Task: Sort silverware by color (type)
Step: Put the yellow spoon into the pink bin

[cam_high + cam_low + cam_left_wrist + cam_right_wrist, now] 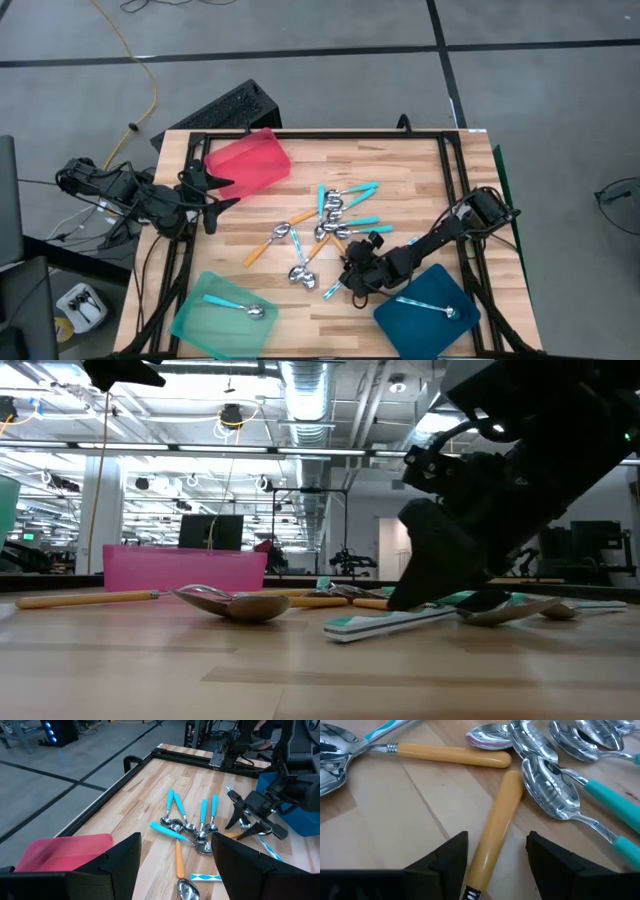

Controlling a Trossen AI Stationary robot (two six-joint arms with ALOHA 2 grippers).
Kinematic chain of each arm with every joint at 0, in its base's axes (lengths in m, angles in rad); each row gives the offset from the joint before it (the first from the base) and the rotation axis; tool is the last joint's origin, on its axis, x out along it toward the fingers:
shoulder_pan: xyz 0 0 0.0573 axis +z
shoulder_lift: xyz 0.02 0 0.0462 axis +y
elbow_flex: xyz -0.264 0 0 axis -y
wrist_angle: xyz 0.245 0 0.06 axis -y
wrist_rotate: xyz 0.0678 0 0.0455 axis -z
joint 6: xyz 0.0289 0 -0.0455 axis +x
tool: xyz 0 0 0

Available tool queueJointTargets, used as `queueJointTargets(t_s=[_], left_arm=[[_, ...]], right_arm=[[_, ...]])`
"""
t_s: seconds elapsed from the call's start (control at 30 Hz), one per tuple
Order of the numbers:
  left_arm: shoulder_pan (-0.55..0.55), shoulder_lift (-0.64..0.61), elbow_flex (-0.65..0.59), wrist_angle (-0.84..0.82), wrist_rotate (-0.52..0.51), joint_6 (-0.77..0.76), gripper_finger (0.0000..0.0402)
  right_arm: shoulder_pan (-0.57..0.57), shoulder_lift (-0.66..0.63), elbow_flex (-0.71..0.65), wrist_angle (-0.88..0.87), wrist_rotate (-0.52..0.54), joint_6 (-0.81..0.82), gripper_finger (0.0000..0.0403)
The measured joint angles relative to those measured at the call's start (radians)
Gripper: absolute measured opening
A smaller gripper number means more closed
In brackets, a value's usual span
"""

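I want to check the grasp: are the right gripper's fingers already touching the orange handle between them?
Apart. In the right wrist view, bare wood shows between the orange handle and each of the fingers.

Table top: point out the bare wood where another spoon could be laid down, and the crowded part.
Bare wood lies between the mint-green tray and the dark-blue tray, and right of the red tray along the far edge. The spoon pile at centre is crowded, with the right gripper open over it.

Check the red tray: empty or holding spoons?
Empty. The red tray shows only bare plastic from above; the orange spoons lie on the table.
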Motion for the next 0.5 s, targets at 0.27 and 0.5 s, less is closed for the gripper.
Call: queueJointTargets(t_s=[0.27,0.5], left_arm=[[0.0,0.0,0.0,0.0,0.0,0.0,0.0226],[0.0,0.0,0.0,0.0,0.0,0.0,0.0226]], right_arm=[[-0.011,0.01,0.0,-0.014,-0.04,0.002,0.013],[-0.015,0.011,-0.001,-0.016,-0.048,0.002,0.0075]])
